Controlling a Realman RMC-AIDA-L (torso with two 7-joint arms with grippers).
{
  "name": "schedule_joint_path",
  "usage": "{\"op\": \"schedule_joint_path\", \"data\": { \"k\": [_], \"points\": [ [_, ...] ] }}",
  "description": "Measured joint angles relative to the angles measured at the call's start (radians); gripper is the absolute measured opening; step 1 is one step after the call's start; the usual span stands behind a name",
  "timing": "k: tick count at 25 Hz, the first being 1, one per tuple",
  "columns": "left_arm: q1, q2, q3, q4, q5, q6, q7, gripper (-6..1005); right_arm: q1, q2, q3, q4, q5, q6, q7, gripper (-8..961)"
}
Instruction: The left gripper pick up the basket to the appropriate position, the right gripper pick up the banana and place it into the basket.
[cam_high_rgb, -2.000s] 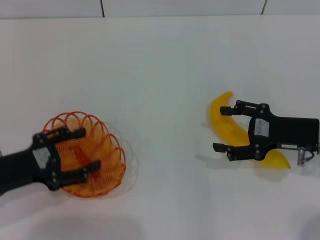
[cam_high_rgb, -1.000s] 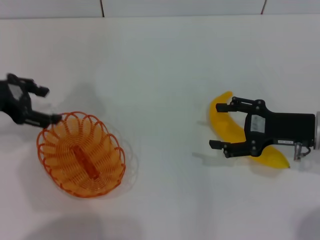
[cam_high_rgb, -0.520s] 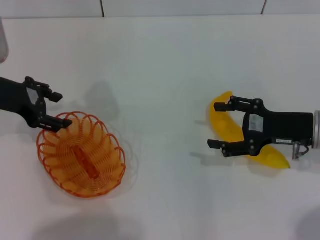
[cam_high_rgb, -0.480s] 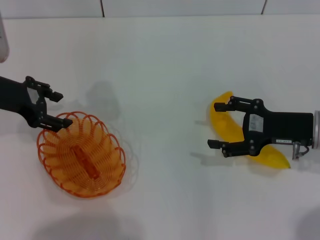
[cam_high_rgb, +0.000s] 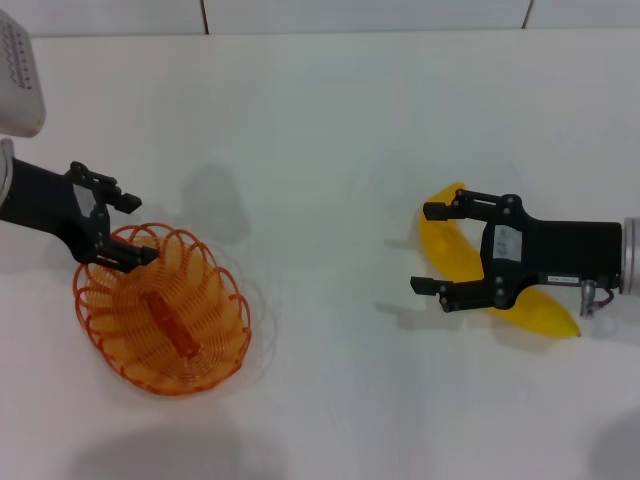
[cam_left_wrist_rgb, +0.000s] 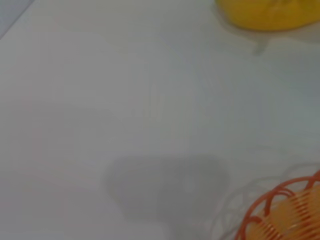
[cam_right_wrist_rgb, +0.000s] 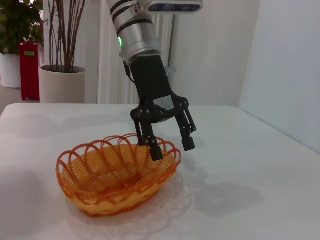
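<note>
The orange wire basket (cam_high_rgb: 165, 315) sits on the white table at the left. My left gripper (cam_high_rgb: 128, 228) is open at the basket's far left rim. In the right wrist view the left gripper (cam_right_wrist_rgb: 172, 146) has one finger inside the rim of the basket (cam_right_wrist_rgb: 115, 175) and one outside, holding nothing. The yellow banana (cam_high_rgb: 447, 245) lies on the table at the right. My right gripper (cam_high_rgb: 426, 250) is open over it, jaws on either side of its middle, with nothing held. The left wrist view shows the banana (cam_left_wrist_rgb: 265, 12) and a bit of basket rim (cam_left_wrist_rgb: 280, 210).
The white table (cam_high_rgb: 320, 120) runs back to a tiled wall. The left arm's pale upper housing (cam_high_rgb: 20, 70) is at the far left corner. Between basket and banana lies bare tabletop (cam_high_rgb: 320, 300).
My left gripper moved from over the basket's middle to its far left rim, then edged slightly right. My right gripper crept slightly left along the banana. Basket and banana stayed put.
</note>
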Motion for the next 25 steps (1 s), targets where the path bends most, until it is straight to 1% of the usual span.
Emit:
{"op": "schedule_joint_path", "data": {
  "k": [7,19,25],
  "points": [
    [-0.004,-0.001,0.049,-0.021,0.01,-0.021,-0.012,645,0.0,0.001,0.0,0.0,0.0,0.001,0.001,895],
    [-0.007,-0.002,0.049,-0.023,0.006,-0.031,-0.018,172,-0.003,0.002,0.0,-0.001,0.0,0.001,0.001,895],
    [-0.007,-0.001,0.049,-0.02,0.009,-0.031,-0.026,127,-0.003,0.002,0.0,0.0,0.0,0.001,0.001,895]
  ]
}}
